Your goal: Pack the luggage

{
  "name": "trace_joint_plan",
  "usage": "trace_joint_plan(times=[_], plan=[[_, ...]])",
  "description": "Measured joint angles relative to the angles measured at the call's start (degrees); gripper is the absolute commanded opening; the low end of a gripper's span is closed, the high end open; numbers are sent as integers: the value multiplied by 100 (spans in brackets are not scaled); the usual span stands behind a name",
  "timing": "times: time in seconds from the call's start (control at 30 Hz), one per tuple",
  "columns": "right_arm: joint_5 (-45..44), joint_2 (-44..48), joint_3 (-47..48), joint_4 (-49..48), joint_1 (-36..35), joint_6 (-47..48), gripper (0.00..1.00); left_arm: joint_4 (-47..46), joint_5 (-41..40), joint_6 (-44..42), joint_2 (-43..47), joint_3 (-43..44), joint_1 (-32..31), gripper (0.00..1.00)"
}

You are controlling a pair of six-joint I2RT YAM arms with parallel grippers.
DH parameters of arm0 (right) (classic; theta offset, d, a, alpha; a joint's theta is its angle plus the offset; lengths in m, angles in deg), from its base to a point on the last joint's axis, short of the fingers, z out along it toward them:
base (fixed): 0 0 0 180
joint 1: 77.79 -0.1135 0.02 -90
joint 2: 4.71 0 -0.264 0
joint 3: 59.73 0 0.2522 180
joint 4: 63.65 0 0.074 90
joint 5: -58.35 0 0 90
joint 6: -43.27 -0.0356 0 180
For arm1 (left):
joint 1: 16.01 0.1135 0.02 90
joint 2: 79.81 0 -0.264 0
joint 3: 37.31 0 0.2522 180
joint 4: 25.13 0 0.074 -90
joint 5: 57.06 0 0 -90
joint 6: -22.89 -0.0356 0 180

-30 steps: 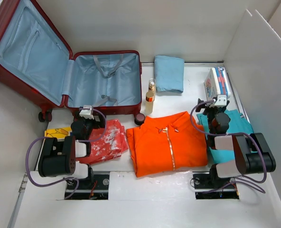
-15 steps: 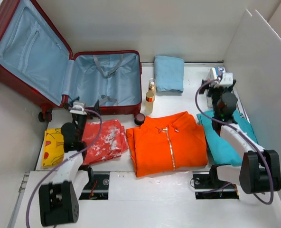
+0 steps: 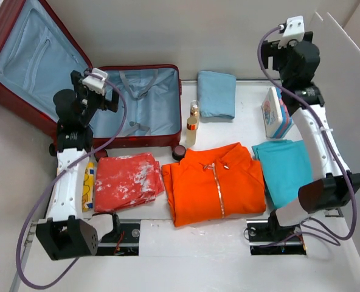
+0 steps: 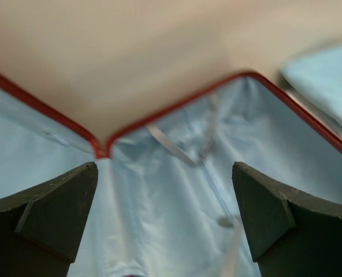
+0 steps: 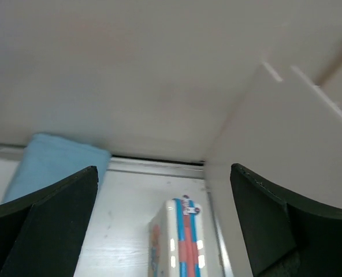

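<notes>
The luggage (image 3: pixel 137 103) is a dark red suitcase lying open at the back left. Its lid (image 3: pixel 34 61) leans back, and the light blue lining with straps shows. My left gripper (image 3: pixel 107 102) hangs open and empty above the left part of the suitcase's base. The left wrist view shows the lining (image 4: pixel 171 196) between its fingers (image 4: pixel 49 213), near the hinge. My right gripper (image 3: pixel 287 61) is raised high at the back right, open and empty, above a striped pouch (image 3: pixel 276 112). The pouch also shows in the right wrist view (image 5: pixel 179 242).
An orange jacket (image 3: pixel 213 182), a red patterned cloth (image 3: pixel 128 179), a yellow item (image 3: pixel 87 182) and a teal cloth (image 3: pixel 289 170) lie along the front. A folded light blue towel (image 3: pixel 217 94), two small bottles (image 3: pixel 192 128) and a dark round item (image 3: pixel 179 152) sit mid-table. A white wall panel (image 3: pixel 338 91) stands on the right.
Both arms have risen from a low folded pose over the clothes. The left gripper moved back over the suitcase. The right gripper moved up and back above the pouch.
</notes>
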Motion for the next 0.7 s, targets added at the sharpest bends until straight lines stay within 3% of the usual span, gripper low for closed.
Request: trace_joint_plan(times=[0.1, 0.27, 0.43, 0.57, 0.7], plan=[[1178, -334, 684, 973, 229, -424, 100, 763, 420, -127, -286, 249, 0, 100], [2387, -1746, 2256, 2424, 22, -1086, 100, 1220, 452, -35, -214, -282, -15, 100], [3676, -3058, 2365, 2756, 15, -2291, 100, 1368, 402, 157, -142, -540, -15, 98], [3807, -3873, 2387, 2839, 197, -3123, 100, 1362, 402, 308, 17, -664, -15, 98], [3512, -4741, 3095, 2975, 310, -3720, 100, 1335, 382, 402, 146, -774, -15, 98]])
